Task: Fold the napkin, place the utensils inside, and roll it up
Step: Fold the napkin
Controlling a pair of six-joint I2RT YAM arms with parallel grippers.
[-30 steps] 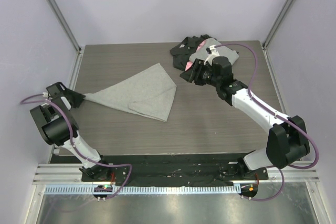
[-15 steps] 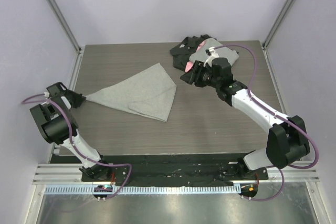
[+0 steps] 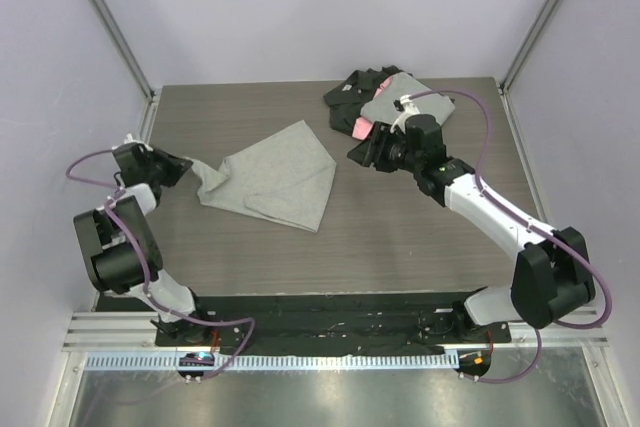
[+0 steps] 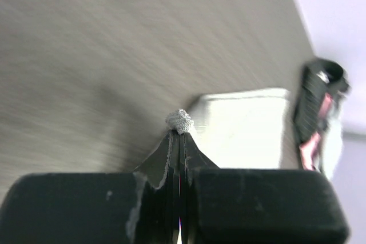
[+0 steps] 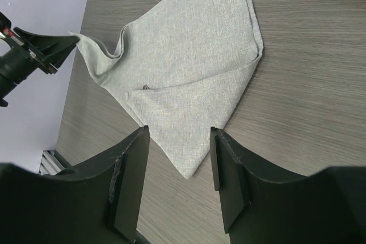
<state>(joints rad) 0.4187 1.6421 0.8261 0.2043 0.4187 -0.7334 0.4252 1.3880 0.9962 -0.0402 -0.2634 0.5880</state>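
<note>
Pinched corner of plain light-grey cloth napkin in left end effector; held right end effector open above wood-grain table.

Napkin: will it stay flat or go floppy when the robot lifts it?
Probably floppy: the napkin wrinkles and sags where the shut left jaws pinch its corner. Likely light too, since that tiny pinch holds the corner up. Soft cloth, so unlikely to break.
</note>
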